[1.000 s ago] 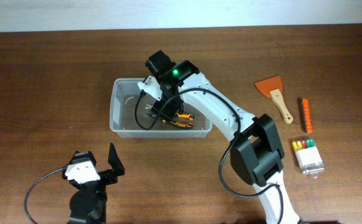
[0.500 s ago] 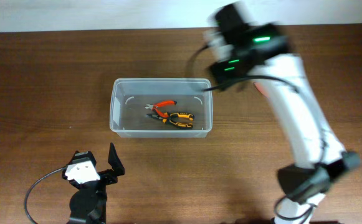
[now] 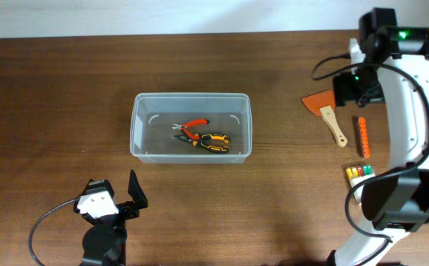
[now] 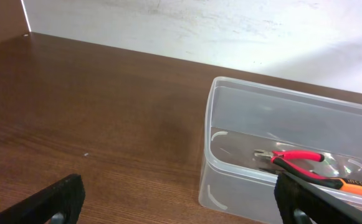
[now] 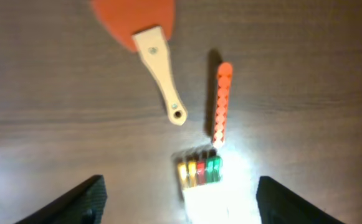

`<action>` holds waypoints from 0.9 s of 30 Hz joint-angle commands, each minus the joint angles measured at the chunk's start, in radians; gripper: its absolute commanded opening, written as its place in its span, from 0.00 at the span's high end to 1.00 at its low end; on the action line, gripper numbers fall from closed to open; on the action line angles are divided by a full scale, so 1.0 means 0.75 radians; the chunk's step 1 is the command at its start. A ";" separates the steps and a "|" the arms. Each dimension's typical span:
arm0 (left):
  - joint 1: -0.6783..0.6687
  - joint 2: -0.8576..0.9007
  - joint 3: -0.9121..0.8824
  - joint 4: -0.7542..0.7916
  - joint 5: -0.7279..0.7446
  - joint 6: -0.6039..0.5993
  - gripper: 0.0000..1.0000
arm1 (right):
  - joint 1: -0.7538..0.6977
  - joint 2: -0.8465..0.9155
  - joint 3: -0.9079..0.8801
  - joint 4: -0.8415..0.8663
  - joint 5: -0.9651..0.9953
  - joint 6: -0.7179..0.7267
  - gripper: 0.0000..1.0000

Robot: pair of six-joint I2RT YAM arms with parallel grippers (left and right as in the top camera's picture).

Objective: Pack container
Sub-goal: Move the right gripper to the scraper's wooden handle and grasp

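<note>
Container (image 4: 280,115): clear plastic tub, 3 o'clock, standing on brown wooden surface (image 4: 106,130).
Contents: red-handled pliers (image 4: 296,157); orange-and-black handle (image 4: 358,184) just beside them, cut off at 4 o'clock.
Left jaws: dark tips at 7 and 5 o'clock, wide apart.
White wall (image 4: 199,25): 12 o'clock.

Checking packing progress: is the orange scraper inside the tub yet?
No, the scraper lies on the table, well outside the container.

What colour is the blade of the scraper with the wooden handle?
The scraper blade is orange, clearest in the overhead view.
</note>
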 commanded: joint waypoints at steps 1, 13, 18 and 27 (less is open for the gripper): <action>-0.006 -0.007 -0.004 -0.002 -0.005 0.012 0.01 | -0.030 0.002 -0.127 0.094 -0.048 -0.093 0.24; -0.006 -0.007 -0.004 -0.002 -0.005 0.012 0.01 | -0.042 0.002 -0.695 0.641 -0.083 -0.323 0.14; -0.005 -0.007 -0.004 -0.002 -0.005 0.012 0.01 | -0.079 0.003 -0.810 0.780 -0.111 -0.322 0.11; -0.006 -0.007 -0.004 -0.002 -0.005 0.012 0.01 | -0.138 0.066 -0.821 0.831 -0.270 -0.460 0.08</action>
